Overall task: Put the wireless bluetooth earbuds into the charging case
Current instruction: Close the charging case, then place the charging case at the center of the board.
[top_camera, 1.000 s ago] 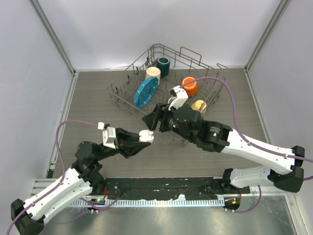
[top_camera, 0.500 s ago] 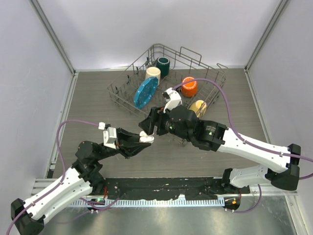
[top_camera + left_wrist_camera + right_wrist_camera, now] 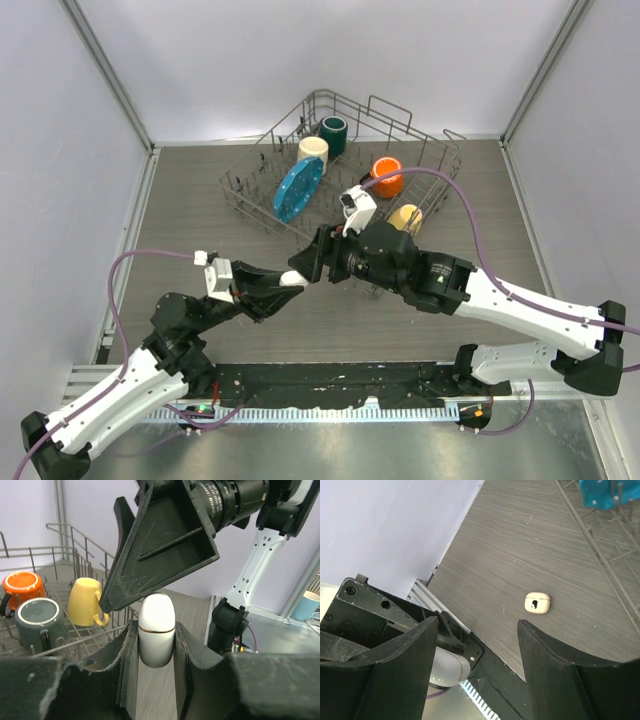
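From above, the left gripper [image 3: 290, 283] is clamped on the white charging case [image 3: 292, 279] over bare table [image 3: 190, 200], in the middle of the scene. The right gripper [image 3: 303, 262] hangs just far-right of the case, its tips nearly meeting it. Open floor lies to the left and near. The dish rack [image 3: 385, 103] closes off the far side, close behind the right arm.

In the left wrist view, the case is a smooth egg shape with a thin gold seam, closed, standing upright between the fingers [image 3: 125, 655]. A black finger of the right gripper sits just above it.

In the right wrist view, the jaws are spread with nothing between them. A cream-beige item [image 3: 537, 602] with a dark mark lies alone on the wood, too small to tell earbud from case, well apart from the table's rail [image 3: 451, 614].
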Robot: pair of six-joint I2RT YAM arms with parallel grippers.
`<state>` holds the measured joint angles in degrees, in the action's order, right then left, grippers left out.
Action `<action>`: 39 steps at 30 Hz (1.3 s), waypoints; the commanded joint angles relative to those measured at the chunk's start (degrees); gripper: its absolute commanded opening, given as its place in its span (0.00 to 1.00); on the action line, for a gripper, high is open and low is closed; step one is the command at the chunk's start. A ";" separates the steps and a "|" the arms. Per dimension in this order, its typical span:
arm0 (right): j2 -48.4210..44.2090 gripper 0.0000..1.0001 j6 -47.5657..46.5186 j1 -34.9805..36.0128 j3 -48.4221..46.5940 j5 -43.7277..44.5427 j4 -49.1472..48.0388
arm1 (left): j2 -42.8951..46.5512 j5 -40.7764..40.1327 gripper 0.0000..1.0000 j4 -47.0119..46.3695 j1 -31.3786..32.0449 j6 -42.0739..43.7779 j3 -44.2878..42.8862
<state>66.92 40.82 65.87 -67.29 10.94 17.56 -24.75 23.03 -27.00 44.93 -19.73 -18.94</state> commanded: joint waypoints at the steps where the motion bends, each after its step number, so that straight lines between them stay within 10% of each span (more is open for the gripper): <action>1: -5.02 0.70 1.89 0.23 2.33 6.70 2.74 | 0.93 -7.28 0.00 1.50 -0.37 -1.80 -2.15; 13: -25.07 0.70 4.97 0.23 10.60 31.15 3.44 | -3.72 -14.59 0.00 34.38 -0.45 -20.43 -5.94; 39: -30.00 0.70 9.89 0.23 13.05 34.68 11.09 | -35.80 -17.84 0.00 6.26 -0.45 -36.08 3.74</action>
<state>38.11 48.07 65.91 -55.24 44.49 28.40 -57.89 4.78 -12.99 44.66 -54.30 -13.74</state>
